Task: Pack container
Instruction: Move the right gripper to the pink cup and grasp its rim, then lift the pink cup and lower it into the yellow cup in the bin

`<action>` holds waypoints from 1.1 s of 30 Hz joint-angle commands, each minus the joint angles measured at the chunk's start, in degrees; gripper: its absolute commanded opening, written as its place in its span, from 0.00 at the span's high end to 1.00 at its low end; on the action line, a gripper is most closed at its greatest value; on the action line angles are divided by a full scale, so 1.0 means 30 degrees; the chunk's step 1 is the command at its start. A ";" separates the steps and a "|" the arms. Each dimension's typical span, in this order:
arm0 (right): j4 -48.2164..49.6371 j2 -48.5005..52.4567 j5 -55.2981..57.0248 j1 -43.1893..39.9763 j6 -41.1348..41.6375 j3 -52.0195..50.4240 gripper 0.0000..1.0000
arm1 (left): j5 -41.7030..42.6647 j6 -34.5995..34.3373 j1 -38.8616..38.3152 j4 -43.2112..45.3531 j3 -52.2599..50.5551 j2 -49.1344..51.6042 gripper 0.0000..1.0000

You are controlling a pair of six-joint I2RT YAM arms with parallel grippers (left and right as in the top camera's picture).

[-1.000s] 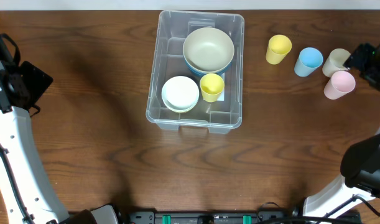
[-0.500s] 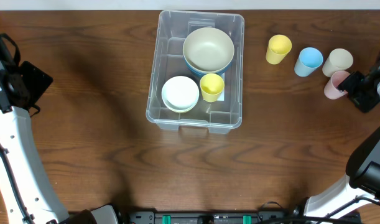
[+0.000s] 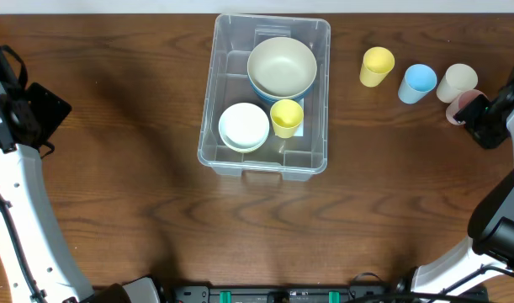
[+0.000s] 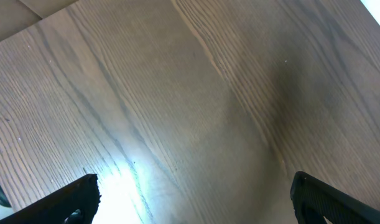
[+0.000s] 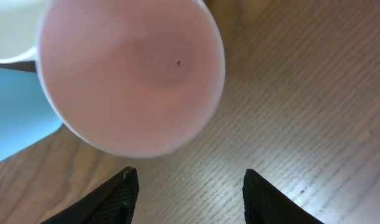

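The clear plastic container [image 3: 273,19] stands at the table's middle back. It holds a cream bowl [image 3: 282,66] nested in a blue one, a stack of white bowls [image 3: 244,126] and a yellow cup [image 3: 286,118]. My right gripper [image 3: 475,116] is open just right of a pink cup [image 3: 458,104]. In the right wrist view the pink cup's mouth [image 5: 130,74] fills the upper left, ahead of the spread fingers [image 5: 124,193], not between them. My left gripper [image 3: 39,114] is at the far left, open and empty over bare wood [image 4: 196,124].
A yellow cup [image 3: 377,66], a blue cup [image 3: 418,82] and a cream cup [image 3: 457,81] stand in a row right of the container, next to the pink cup. The blue cup [image 5: 15,124] shows at the right wrist view's left edge.
My right gripper has come forward from the right of the cream cup to the pink cup's right side, and now partly covers it. The left arm has not moved.
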 commanded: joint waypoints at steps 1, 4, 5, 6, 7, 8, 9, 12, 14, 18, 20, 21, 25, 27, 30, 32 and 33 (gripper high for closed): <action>0.0182 -0.0153 -0.1049 -0.0270 -0.0299 0.0168 0.45 | -0.0226 0.0248 0.0087 -0.0058 0.0262 0.0015 0.02; -0.0051 -0.0160 -0.1872 -0.0270 -0.0488 0.0852 0.45 | -0.0226 0.0248 0.0087 -0.0058 0.0262 0.0015 0.02; -0.0255 -0.0160 -0.2011 -0.0284 -0.0488 0.1137 0.45 | -0.0226 0.0248 0.0087 -0.0058 0.0262 0.0015 0.02; -0.0539 -0.0160 -0.2025 -0.0284 -0.0481 0.1501 0.45 | -0.0226 0.0248 0.0087 -0.0051 0.0262 0.0015 0.02; -0.0765 -0.0160 -0.2011 -0.0306 -0.0481 0.1807 0.44 | -0.0226 0.0248 0.0087 -0.0058 0.0262 0.0015 0.02; -0.0984 -0.0160 -0.1953 -0.0357 -0.0481 0.2149 0.43 | -0.0226 0.0248 0.0087 -0.0058 0.0262 0.0015 0.02; -0.1151 -0.0160 -0.1960 -0.0459 -0.0481 0.2426 0.42 | -0.0226 0.0248 0.0087 -0.0058 0.0262 0.0015 0.02; -0.1450 -0.0153 -0.1953 -0.0816 -0.0481 0.3024 0.40 | -0.0226 0.0248 0.0087 -0.0058 0.0262 0.0015 0.02; -0.1501 -0.0153 -0.1829 -0.1144 -0.0481 0.3133 0.40 | -0.0226 0.0248 0.0087 -0.0058 0.0262 0.0015 0.02; -0.1938 0.0168 -0.1690 -0.1945 -0.0495 0.3133 0.41 | -0.0226 0.0248 0.0087 -0.0058 0.0262 0.0015 0.02; -0.2113 0.0612 -0.1603 -0.2164 -0.0641 0.3133 0.41 | -0.0226 0.0248 0.0087 -0.0058 0.0262 0.0015 0.02; -0.2149 0.0867 -0.1581 -0.2215 -0.0641 0.3133 0.41 | -0.0226 0.0248 0.0087 -0.0058 0.0262 0.0015 0.02; -0.1996 0.1902 -0.1530 -0.2200 -0.0627 0.3133 0.40 | -0.0226 0.0248 0.0087 -0.0058 0.0262 0.0015 0.02; -0.1676 0.2470 -0.1610 -0.2157 -0.0627 0.3133 0.40 | -0.0226 0.0248 0.0087 -0.0058 0.0262 0.0015 0.02; -0.1158 0.3300 -0.2106 -0.2157 -0.0619 0.3133 0.41 | -0.0226 0.0248 0.0087 -0.0051 0.0262 0.0015 0.02; -0.0867 0.3730 -0.2528 -0.2157 -0.0627 0.3133 0.46 | -0.0226 0.0248 0.0087 -0.0051 0.0262 0.0015 0.02; -0.0801 0.3898 -0.2535 -0.2157 -0.0627 0.3133 0.48 | -0.0226 0.0248 0.0087 -0.0051 0.0262 0.0015 0.02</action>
